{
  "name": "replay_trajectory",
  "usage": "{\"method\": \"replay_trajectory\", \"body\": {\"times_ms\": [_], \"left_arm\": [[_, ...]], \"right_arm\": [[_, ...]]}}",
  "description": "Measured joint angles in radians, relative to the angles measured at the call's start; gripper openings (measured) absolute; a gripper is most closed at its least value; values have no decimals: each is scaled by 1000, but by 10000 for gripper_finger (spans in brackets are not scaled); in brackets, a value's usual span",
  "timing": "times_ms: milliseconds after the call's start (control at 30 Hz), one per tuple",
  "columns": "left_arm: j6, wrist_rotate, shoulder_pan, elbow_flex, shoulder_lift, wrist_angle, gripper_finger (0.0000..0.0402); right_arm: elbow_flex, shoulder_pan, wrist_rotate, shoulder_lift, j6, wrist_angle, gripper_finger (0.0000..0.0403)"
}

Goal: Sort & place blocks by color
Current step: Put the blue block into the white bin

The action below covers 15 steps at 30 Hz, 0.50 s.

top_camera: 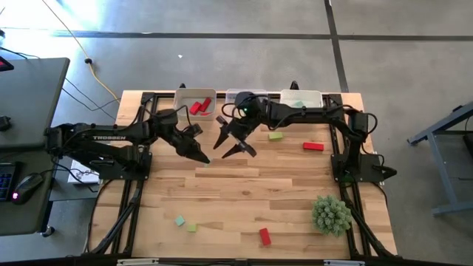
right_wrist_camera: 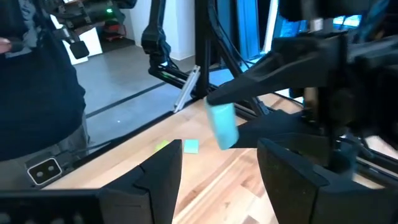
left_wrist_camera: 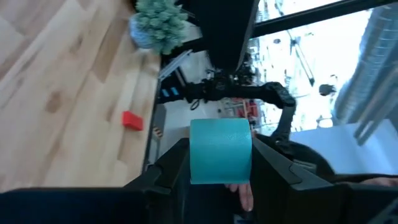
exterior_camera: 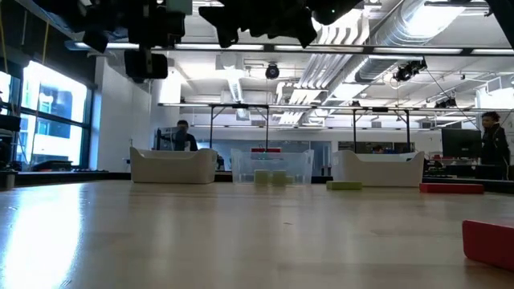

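Observation:
My left gripper (top_camera: 201,157) hangs over the table's middle, shut on a teal block (left_wrist_camera: 219,151), which also shows in the right wrist view (right_wrist_camera: 222,123). My right gripper (top_camera: 230,145) is close beside it, open (right_wrist_camera: 217,180), and the teal block is a little beyond its fingertips. Loose blocks lie flat on the table: yellow-green (top_camera: 276,136), red (top_camera: 313,146), teal (top_camera: 179,220), yellow-green (top_camera: 192,227) and red (top_camera: 264,236). Red blocks (top_camera: 198,107) lie in the far-left white bin (top_camera: 194,94). My left gripper pinches the teal block between its two fingers, one on each of two opposite sides (left_wrist_camera: 194,155). The fingers come about level, slanting toward the table's right and near edge. The block sticks out past the fingertips (right_wrist_camera: 219,112), tilted and lifted clear of the table.
Three bins stand along the far edge: white (exterior_camera: 173,166), clear (exterior_camera: 271,166) and white (exterior_camera: 377,168). A spiky green plant ball (top_camera: 330,214) sits near the right front corner. People show in the room beyond the table. The wood between the arms and the near edge holds few things.

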Motion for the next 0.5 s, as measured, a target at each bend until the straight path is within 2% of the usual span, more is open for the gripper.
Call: {"method": "replay_trajectory", "body": {"times_ms": [267,500], "left_arm": [[-11,-12,0,1,0,12,108],[-19,-22,0,1,0,12,109]], "right_arm": [[0,44,12,0,-2,12,197],[0,49,83,0,14,40,197]]}}
